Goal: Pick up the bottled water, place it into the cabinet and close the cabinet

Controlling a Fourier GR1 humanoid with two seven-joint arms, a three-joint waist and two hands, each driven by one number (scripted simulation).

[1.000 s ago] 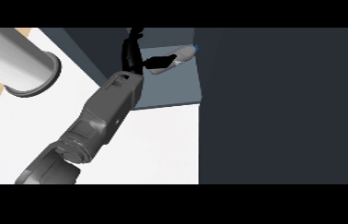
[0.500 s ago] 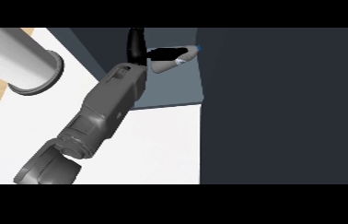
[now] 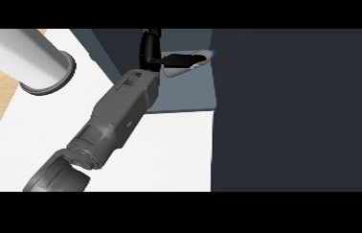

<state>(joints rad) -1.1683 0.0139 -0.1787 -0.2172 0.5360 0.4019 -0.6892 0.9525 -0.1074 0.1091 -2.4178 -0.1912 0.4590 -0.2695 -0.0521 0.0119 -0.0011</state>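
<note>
Bottled water point(image 3: 189, 70) lies on its side inside the cabinet point(image 3: 180, 95), up against the right wall of the opening, pale body with a blue cap end toward the dark door panel point(image 3: 283, 112). One forearm comes in from the lower left and reaches into the opening; which arm it is cannot be told for sure, from its place at the view's left I take it as the left hand point(image 3: 173, 60). Its black fingers are open over the bottle and do not grip it. Right hand does not show.

Step in hand, as I judge it: the placing. Bottle is already within the cabinet, grasp already let go. Next move calls for drawing the arm back out along its own line, then swinging the door panel shut.

Room: tight. Bottle sits just beside the door's edge on the right, cabinet side wall near on the left, so the wrist has only a narrow lane. White counter point(image 3: 163, 145) below the opening is free for retreat. Grey cylinder point(image 3: 32, 59) at upper left stands well apart from the path.
</note>
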